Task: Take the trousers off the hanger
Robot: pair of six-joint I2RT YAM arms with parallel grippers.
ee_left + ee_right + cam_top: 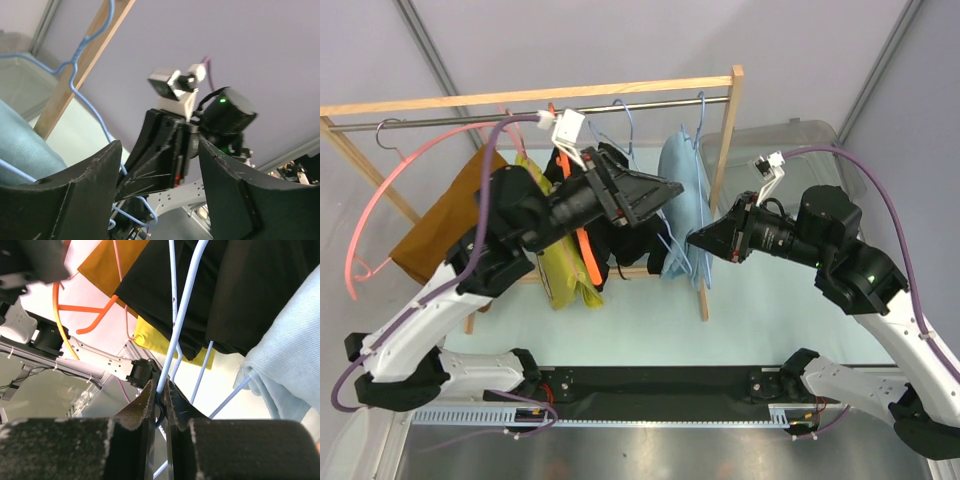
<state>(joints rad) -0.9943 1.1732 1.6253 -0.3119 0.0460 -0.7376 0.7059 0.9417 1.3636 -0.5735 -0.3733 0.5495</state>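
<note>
1. Top view: the right pincer [695,240] pinches the lower wire of the thin blue wire hanger [701,112], probably to steady it. The light blue trousers [678,175] hang from this hanger on the wooden rack [736,110]. The left pincer [660,192] stands spread just beside them, over a black garment [620,235].
2. Left wrist: the spread fingers frame the other arm and nothing lies between them. The blue cloth sits at lower left.
3. Right wrist: the fingers are pressed together on the wire. The black garment, a yellow garment [150,337] and an orange plastic hanger [87,307] crowd close and could snag.
</note>
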